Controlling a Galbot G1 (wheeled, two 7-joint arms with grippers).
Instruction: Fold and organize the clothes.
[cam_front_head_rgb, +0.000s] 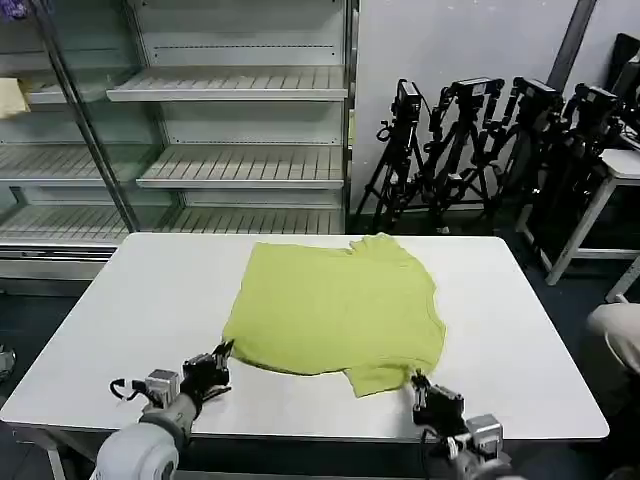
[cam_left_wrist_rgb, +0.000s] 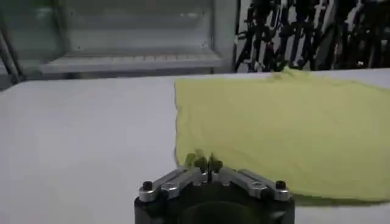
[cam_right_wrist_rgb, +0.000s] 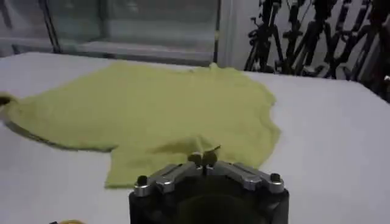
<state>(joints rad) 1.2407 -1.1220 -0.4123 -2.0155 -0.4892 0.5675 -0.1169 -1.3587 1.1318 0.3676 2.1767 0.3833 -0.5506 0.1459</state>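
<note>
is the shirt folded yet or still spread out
Still spread out: the shirt lies over the table, the near edge lifted by both grippers.

Head camera looks down from above; both wrist cameras sit low, seemingly near, sharing the T-shirt (cam_front_head_rgb: 340, 310).

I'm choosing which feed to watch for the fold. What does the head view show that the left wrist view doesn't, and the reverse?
Head view alone: the whole white table, the right tool near the T-shirt's near sleeve, and the left tool by the shirt's near left corner.

Left wrist view alone: a close look at the left tool's fingertips shut together at the shirt's near corner.

Both: the lime T-shirt lying on the table, the shelving and the tripods behind.
</note>
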